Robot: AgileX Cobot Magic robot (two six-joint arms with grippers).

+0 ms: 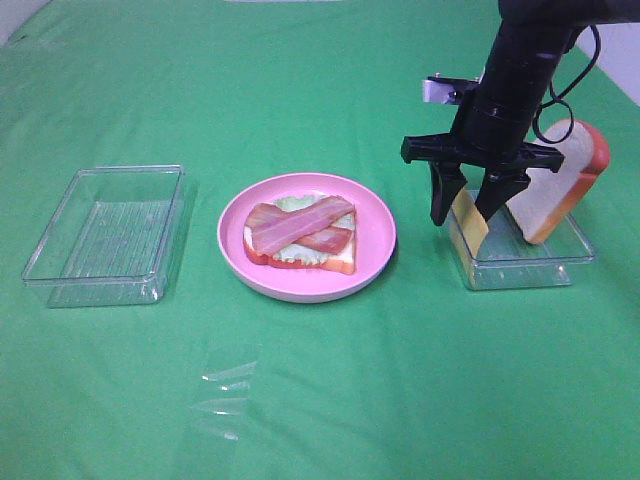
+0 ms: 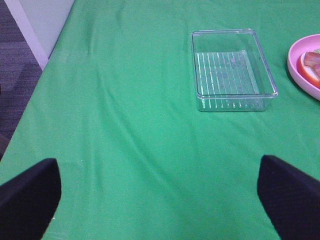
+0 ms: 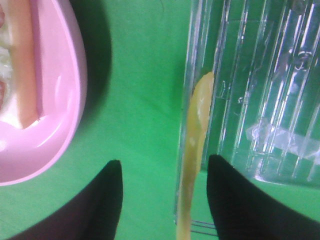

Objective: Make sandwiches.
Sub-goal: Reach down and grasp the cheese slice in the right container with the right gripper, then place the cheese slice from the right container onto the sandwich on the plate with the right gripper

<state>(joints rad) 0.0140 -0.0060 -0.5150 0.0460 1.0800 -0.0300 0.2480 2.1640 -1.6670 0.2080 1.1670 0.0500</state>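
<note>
While the right end effector points down, closing astride the cheese slice, left end effector spread.

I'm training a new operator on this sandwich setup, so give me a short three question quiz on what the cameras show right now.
1. True or false: the cheese slice already lies on the bacon strips on the pink plate.
2. Which item leans in the same clear tray as the cheese? A: a bread slice. B: lettuce. C: a tomato.
3. Fill in: the right tool straddles the cheese with its jaws ____.

Key: 1 false, the cheese stands in the tray. 2 A. 3 closing.
</note>
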